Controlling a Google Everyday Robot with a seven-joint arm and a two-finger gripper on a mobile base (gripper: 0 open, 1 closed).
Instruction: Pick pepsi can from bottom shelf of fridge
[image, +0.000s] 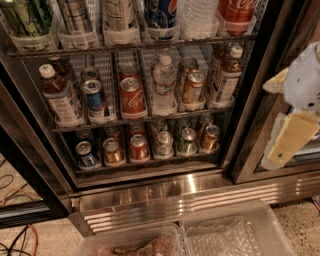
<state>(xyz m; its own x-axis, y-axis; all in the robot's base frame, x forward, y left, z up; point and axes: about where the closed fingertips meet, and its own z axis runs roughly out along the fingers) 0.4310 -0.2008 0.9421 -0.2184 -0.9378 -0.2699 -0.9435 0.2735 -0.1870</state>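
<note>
The cream-and-white two-finger claw (274, 122) hangs at three o'clock, partly cut off by the picture's edge. It is released and empty, well apart from the cans. The short dark-blue pepsi can (86, 153) with a silver top stands at the nine o'clock end of the dark wire bottom shelf (150, 166), inside the dark-framed glass-door fridge (175, 192). Its label is too dim to read. One rack up, a red can (131, 96) reads Coca-Cola. The top row's bottles (117, 20) are cut off at twelve o'clock.
</note>
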